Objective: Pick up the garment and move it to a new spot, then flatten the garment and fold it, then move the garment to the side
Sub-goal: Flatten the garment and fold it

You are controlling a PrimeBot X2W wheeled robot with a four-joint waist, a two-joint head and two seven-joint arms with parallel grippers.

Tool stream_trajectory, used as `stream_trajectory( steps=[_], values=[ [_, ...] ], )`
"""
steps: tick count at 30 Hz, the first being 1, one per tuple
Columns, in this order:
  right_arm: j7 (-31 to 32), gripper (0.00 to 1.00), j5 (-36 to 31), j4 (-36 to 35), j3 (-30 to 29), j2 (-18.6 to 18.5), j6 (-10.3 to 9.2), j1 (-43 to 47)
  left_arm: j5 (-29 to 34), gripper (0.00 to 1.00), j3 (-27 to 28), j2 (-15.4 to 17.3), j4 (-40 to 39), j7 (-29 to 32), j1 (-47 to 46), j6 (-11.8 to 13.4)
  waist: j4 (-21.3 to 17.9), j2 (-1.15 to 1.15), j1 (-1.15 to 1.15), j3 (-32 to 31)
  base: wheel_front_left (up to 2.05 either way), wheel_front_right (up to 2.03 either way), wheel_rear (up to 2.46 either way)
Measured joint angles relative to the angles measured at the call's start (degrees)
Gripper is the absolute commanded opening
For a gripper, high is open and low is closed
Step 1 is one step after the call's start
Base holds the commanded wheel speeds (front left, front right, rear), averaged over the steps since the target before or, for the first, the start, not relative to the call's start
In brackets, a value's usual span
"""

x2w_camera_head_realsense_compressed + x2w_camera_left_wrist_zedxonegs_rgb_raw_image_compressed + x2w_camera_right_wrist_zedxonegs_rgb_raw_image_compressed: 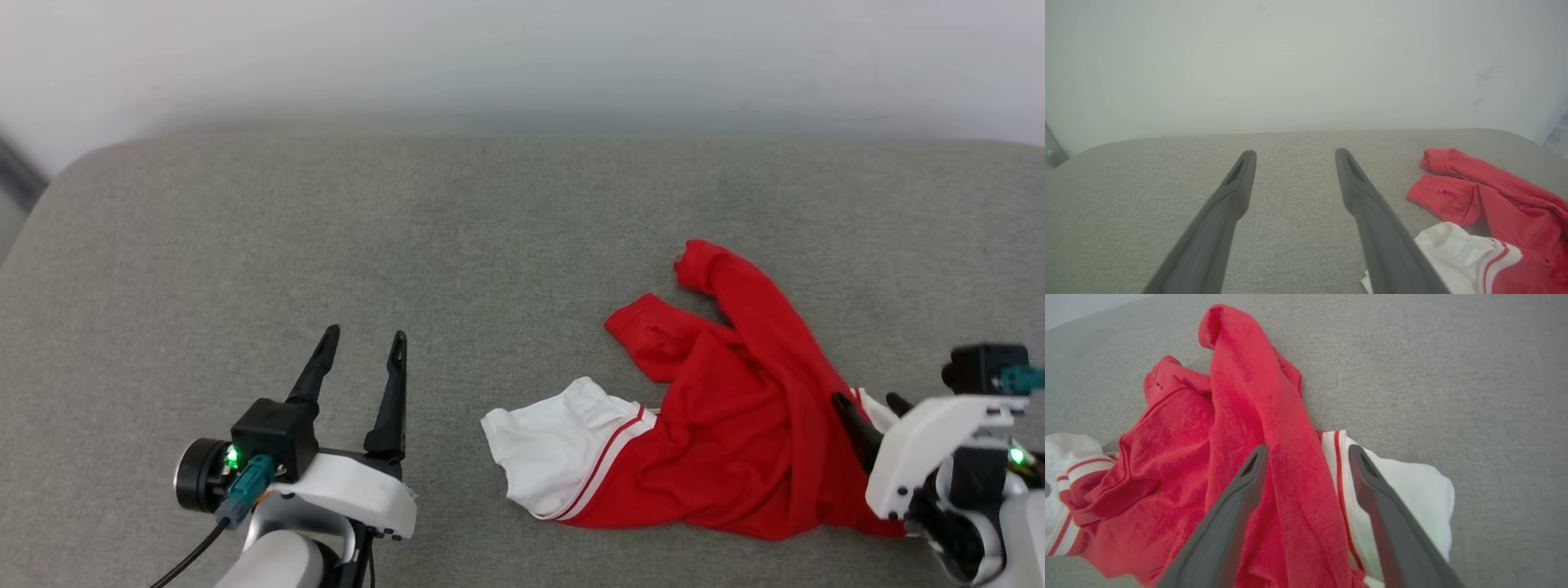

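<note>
My right hand (1308, 451) hangs over the garment (735, 425) with its fingers apart. A raised red fold runs between them, not pinched. The garment lies crumpled on the grey table (326, 229), over on my right side, with one white sleeve (555, 449) spread toward the middle. My left hand (365, 335) hovers above bare table to the cloth's left, clear of it, fingers apart and empty.
</note>
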Motion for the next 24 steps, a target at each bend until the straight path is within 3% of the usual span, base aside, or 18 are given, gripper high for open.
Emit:
stream_trajectory(
  steps=[6, 7, 8, 9, 18, 24],
  values=[
    [9.21, 1.00, 1.00, 6.21, 3.96, -2.91, 0.00, -7.02, 0.40, 1.00, -1.07, -1.31, 0.60, -0.04, -2.19, -1.05, 1.75, 0.00, 0.01, 2.71, 0.00, 0.00, 0.00],
    [10.07, 0.87, 1.27, 7.04, 4.10, -2.96, 0.00, -7.65, 0.41, 1.00, -1.12, -1.51, 0.80, -0.11, -2.37, -1.36, 2.06, 0.00, 0.00, 3.03, 0.00, 0.00, 0.00],
    [10.67, 0.30, 1.30, 7.61, 4.49, -3.23, 0.00, -8.33, 0.41, 1.00, -1.21, -1.66, 0.98, -0.16, -2.46, -1.44, 2.34, 0.00, 0.01, 3.35, 0.00, 0.00, 0.00],
    [10.81, 0.00, 1.21, 7.71, 4.87, -3.55, 0.00, -8.98, 0.41, 1.00, -1.29, -1.81, 1.24, -0.27, -2.56, -1.54, 2.62, 0.00, 0.00, 3.67, 0.00, 0.00, 0.00],
    [8.64, 0.00, 1.72, 4.26, 9.90, -4.09, 0.00, -17.06, 1.30, 1.00, -1.41, -2.90, 2.37, -0.63, -4.67, -2.75, 3.61, 0.00, 0.01, 6.32, 0.00, 0.00, 0.00],
    [3.25, 0.00, 2.91, 6.42, 12.78, -3.80, 0.00, -25.55, 1.89, 1.00, -1.54, -3.52, 2.56, -0.79, -6.47, -3.48, 3.99, 0.00, 0.01, 8.17, 0.00, 0.00, 0.00]
  ],
)
